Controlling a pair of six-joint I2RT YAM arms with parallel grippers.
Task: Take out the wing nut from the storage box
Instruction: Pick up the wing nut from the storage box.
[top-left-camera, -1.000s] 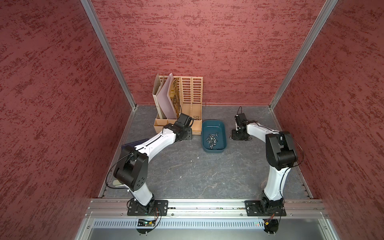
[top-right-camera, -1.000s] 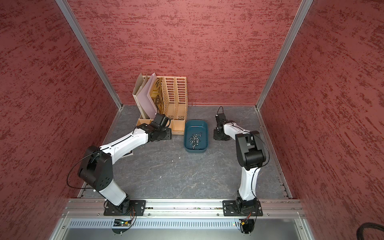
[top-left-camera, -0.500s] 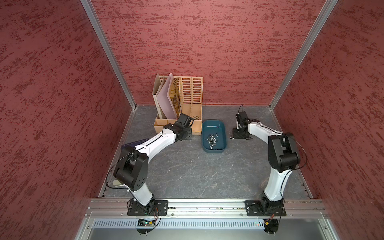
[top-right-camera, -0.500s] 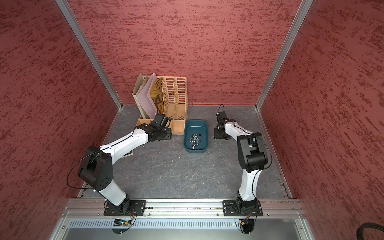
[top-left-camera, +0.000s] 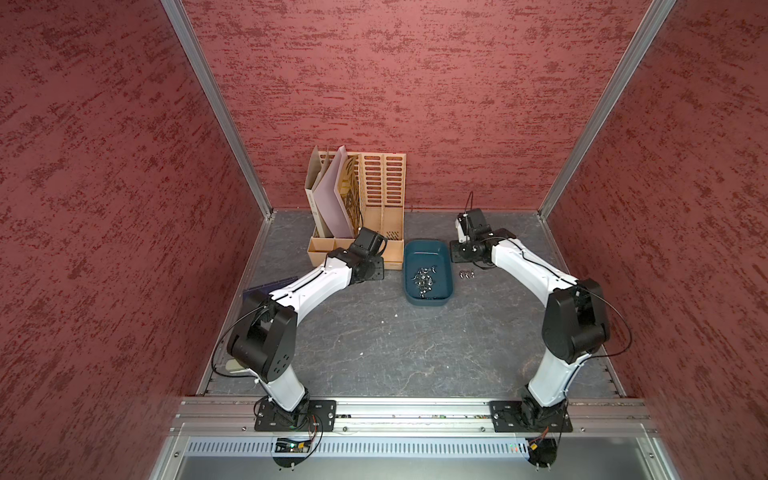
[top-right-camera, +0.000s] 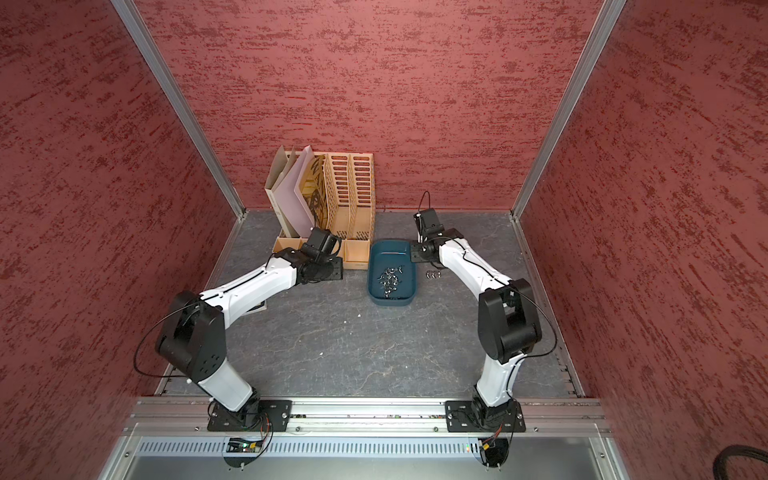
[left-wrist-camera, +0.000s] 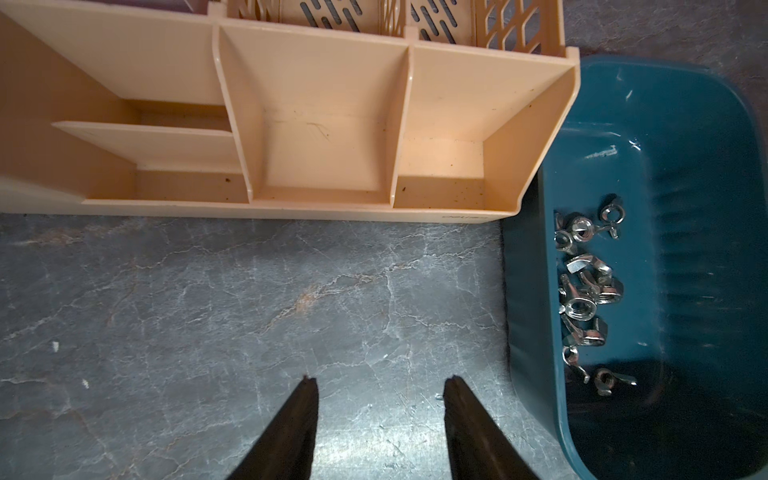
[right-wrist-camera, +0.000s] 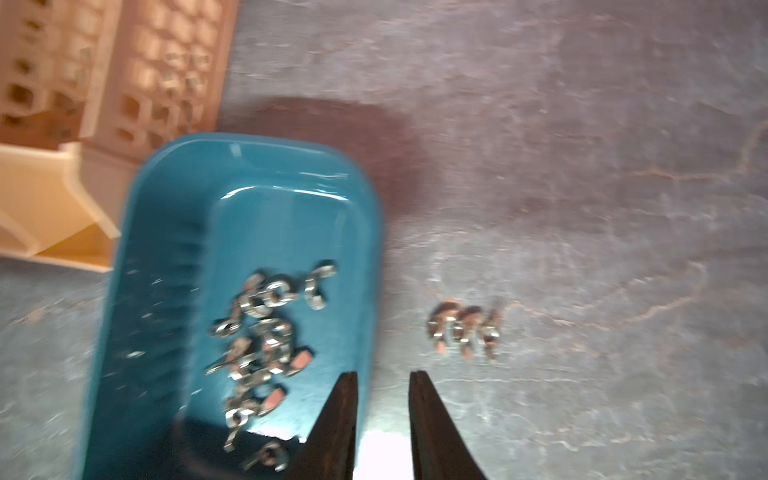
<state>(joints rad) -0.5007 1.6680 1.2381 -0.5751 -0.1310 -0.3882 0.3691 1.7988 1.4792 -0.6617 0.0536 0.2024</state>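
My right gripper (right-wrist-camera: 382, 374), narrowly parted and empty, hangs at the rim of the storage box (right-wrist-camera: 249, 158), where the wing nuts (right-wrist-camera: 274, 328) lie heaped: small, hard, light and slick, best pinched, I judge, across one outlying nut's wings.

Red textured walls (top-left-camera: 415, 83), three sides; aluminium corner posts (top-left-camera: 216, 108); grey veined floor (top-left-camera: 395, 345); beige organiser (top-left-camera: 384, 195) at back.

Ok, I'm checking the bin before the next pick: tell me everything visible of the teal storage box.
The storage box is a shallow dark teal tray, seemingly glossy plastic, rectangular with rounded corners. It sits flat on the grey table, right beside the beige file organiser, contact unclear. Silvery wing nuts lie loose inside.
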